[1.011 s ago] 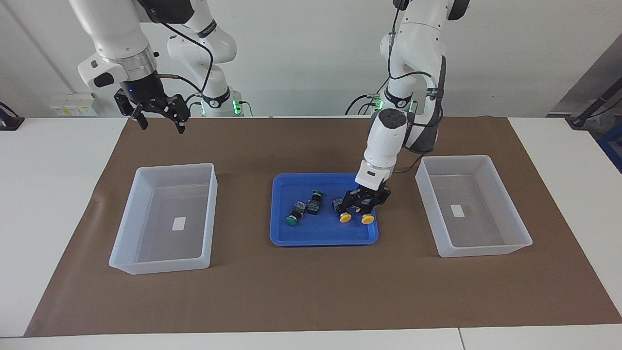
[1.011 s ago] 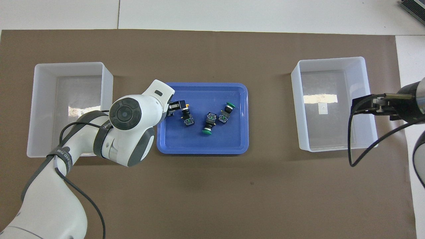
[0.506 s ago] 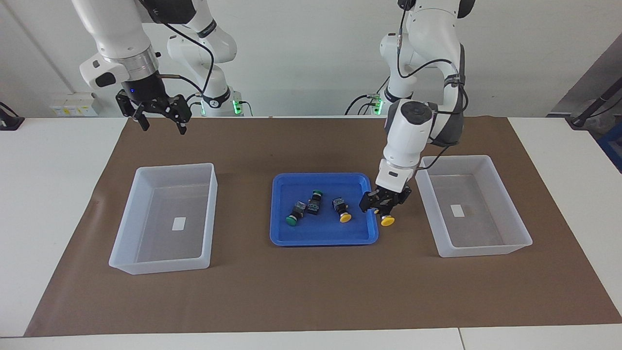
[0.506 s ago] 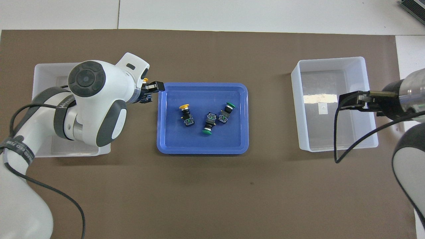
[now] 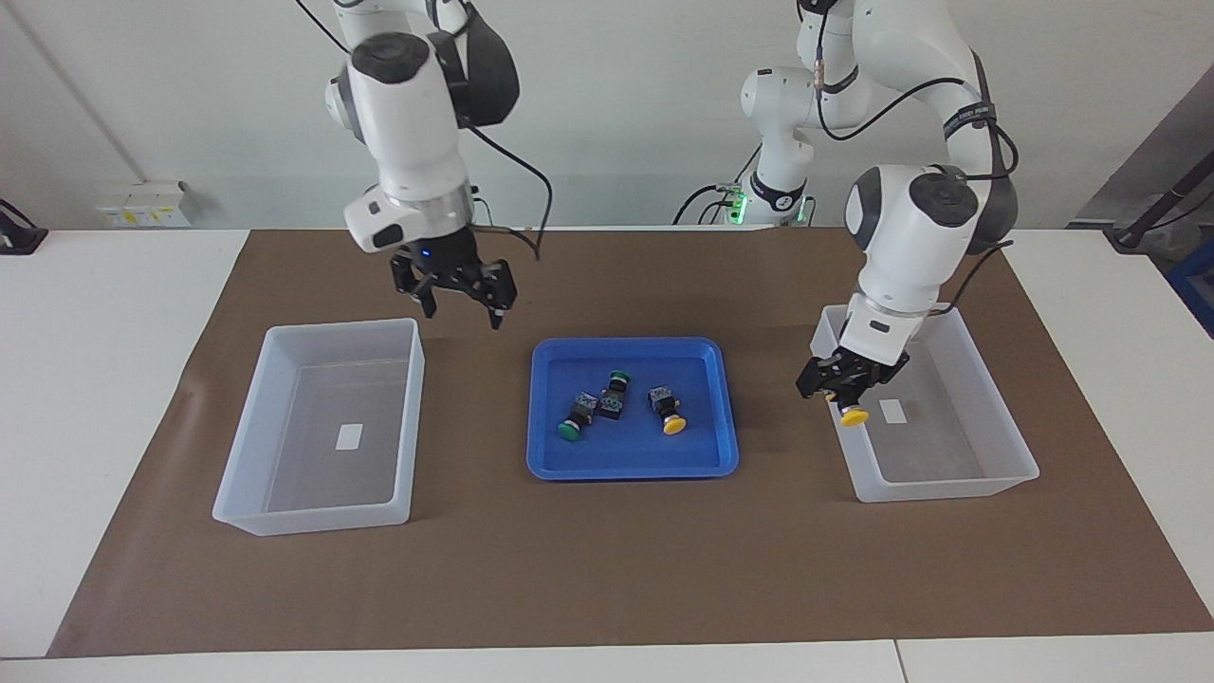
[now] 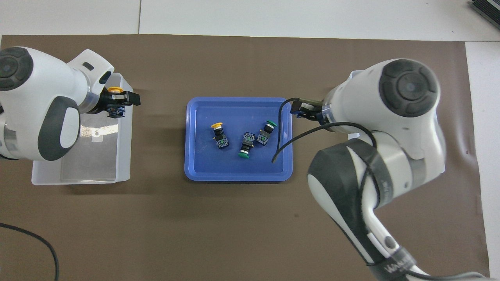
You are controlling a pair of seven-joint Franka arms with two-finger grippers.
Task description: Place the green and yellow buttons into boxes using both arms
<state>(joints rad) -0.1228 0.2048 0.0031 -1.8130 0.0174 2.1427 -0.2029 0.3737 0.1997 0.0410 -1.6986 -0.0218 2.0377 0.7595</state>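
Three round-capped buttons on glossy tray.

I can read no word or number anywhere. The white label on the floor of the box at the worktop end where my right arm stands looks blank. So does the second label in the other box. The dark band on my right arm carries pale lettering, too small to make out.

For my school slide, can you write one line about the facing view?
Left gripper carries a yellow button over a box; right gripper approaches the blue tray.
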